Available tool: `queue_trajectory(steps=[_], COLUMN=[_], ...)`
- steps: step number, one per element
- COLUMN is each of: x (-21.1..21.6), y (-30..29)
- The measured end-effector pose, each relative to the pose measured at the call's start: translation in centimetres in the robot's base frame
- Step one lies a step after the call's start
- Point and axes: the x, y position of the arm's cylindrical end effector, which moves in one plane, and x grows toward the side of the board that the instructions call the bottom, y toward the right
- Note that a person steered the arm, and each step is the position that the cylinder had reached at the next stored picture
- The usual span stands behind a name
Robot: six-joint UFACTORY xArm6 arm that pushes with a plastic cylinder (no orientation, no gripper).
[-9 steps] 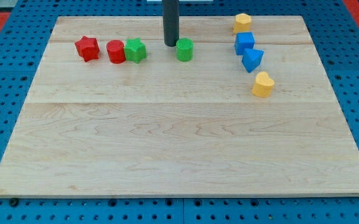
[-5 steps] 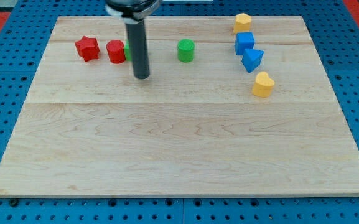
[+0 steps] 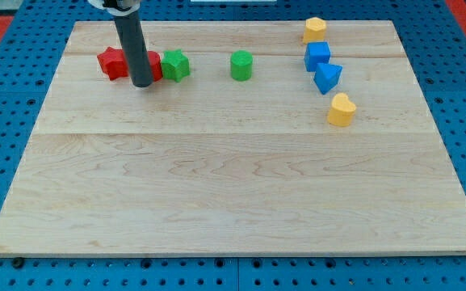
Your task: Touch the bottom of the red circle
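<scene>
The red circle (image 3: 153,66) sits near the table's top-left corner, in a row running along the top edge. Only a sliver of it shows, on the view's right of the rod; the rest is hidden behind the rod. On its left is a red star (image 3: 111,62), and touching its right side a green star (image 3: 176,65). Further along the same row stands a green cylinder (image 3: 241,65), well apart from the others.

My tip (image 3: 142,84) rests on the table (image 3: 233,186) right at the lower edge of the red circle, slightly to its left side. From this angle it looks to be touching or just about touching the bottom of the circle, though the rod covers the exact contact spot, so I cannot tell for certain. By my judgement the task is all but done: at most a slight nudge toward the top edge is left to confirm contact.

There is no claw on this arm, only the straight rod, so nothing to report as open or closed.

Near the top-right corner are a yellow block (image 3: 314,29), two blue blocks (image 3: 317,55) (image 3: 327,78) and a yellow heart-like block (image 3: 341,109), all untouched
</scene>
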Motion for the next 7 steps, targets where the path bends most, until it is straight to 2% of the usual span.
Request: queue_trajectory(steps=[5,6,7], x=[-1.0,1.9,2.6], y=[-0.5,0.0,3.9])
